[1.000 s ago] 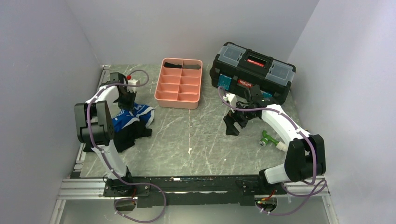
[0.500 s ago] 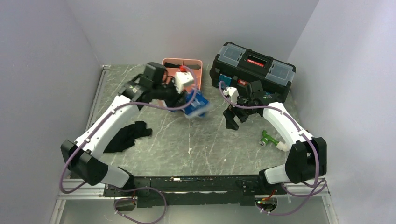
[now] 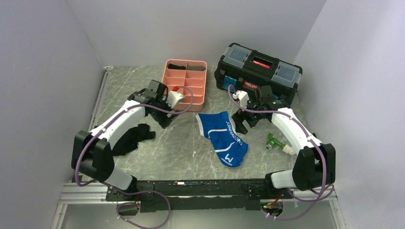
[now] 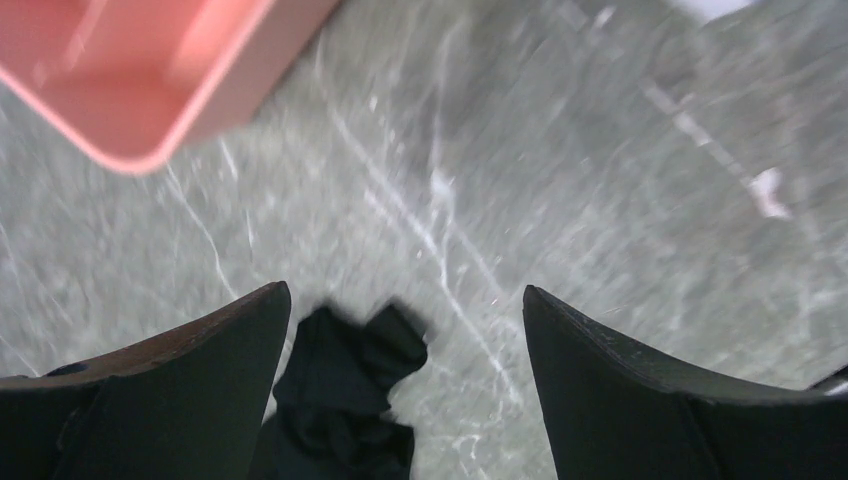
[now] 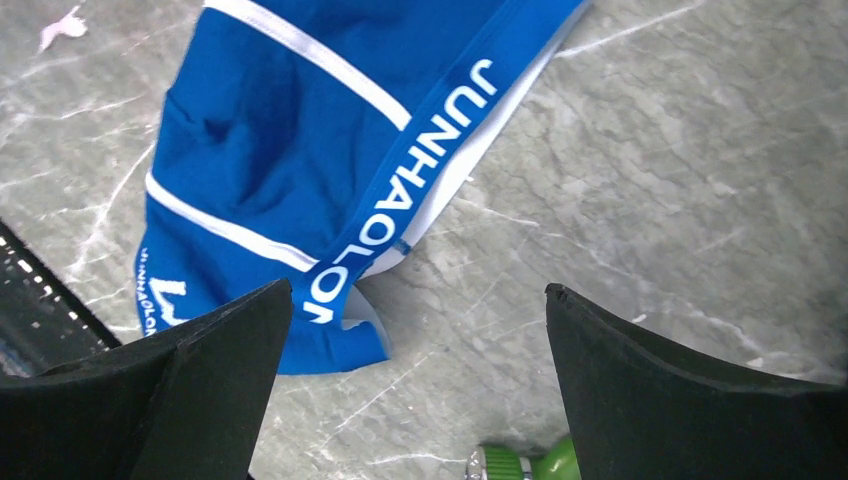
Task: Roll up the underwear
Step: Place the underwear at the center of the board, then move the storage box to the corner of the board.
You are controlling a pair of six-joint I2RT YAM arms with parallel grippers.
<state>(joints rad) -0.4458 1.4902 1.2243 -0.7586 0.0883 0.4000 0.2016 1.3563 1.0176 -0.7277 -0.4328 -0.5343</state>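
The underwear [image 3: 223, 137] is bright blue with white lettering and lies spread flat on the marble table in the middle, its waistband running diagonally. Nothing holds it. In the right wrist view the underwear [image 5: 300, 150] fills the upper left. My right gripper [image 3: 244, 124] [image 5: 418, 285] hangs open just right of its upper edge, with bare table between the fingers. My left gripper [image 3: 165, 118] [image 4: 405, 290] is open and empty. It hovers left of the underwear, below the pink tray's front corner.
A pink divided tray [image 3: 182, 102] [image 4: 150, 100] stands at the back centre. A black toolbox [image 3: 258, 71] is behind the right arm. A crumpled black cloth [image 3: 129, 138] [image 4: 345, 390] lies at the left. A small green tool [image 3: 274, 142] [image 5: 520, 462] lies right of the underwear.
The left arm carried the underwear from the left side to the middle and let it go. Its gripper opened and drew back left. The underwear now lies spread out.
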